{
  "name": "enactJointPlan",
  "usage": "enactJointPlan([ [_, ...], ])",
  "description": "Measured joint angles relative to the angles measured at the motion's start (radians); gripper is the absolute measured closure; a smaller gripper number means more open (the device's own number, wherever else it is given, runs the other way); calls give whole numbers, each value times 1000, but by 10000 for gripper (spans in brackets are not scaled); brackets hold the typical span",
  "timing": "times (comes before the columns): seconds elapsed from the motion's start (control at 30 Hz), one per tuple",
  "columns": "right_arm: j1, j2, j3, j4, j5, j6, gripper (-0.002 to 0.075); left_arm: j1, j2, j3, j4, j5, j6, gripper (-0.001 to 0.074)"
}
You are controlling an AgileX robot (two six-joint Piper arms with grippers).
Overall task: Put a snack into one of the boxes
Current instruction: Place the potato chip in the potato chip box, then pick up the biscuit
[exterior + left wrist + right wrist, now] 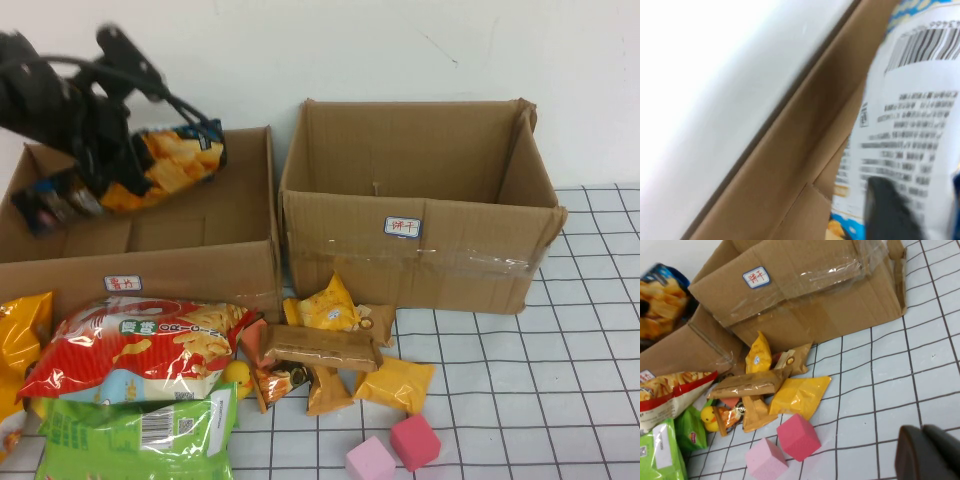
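**Chip bag held over the left box**

High view: the left gripper [105,170] pinches the chip bag [175,160] above the left box [190,270].

Left wrist view: the bag's barcoded back [910,125] hangs beside the cardboard wall [790,165].

Right wrist view: the right gripper [930,455] hovers over the table [890,390]; it is shut.

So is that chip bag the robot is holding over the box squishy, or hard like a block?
Probably squishy. The chip bag looks like thin, puffy foil, so it would likely crumple where the left gripper pinches it. It seems light for its size, and the chips inside could crack if squeezed. The right gripper sits well above the table, away from it.
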Motion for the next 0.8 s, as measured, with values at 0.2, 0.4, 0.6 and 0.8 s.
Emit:
enactJointPlan([
  [0.2,0,0,0,0,0,0,727,0,26,0,44,-78,-61,188],
  [0.4,0,0,0,4,0,0,727,0,-123,0,111,-7,-232,276],
  [0.6,0,0,0,20,-12,-19,727,0,-359,10,112,229,-342,668],
  [0.8,0,0,0,175,-13,-236,727,0,-616,216,58,258,-387,729],
])
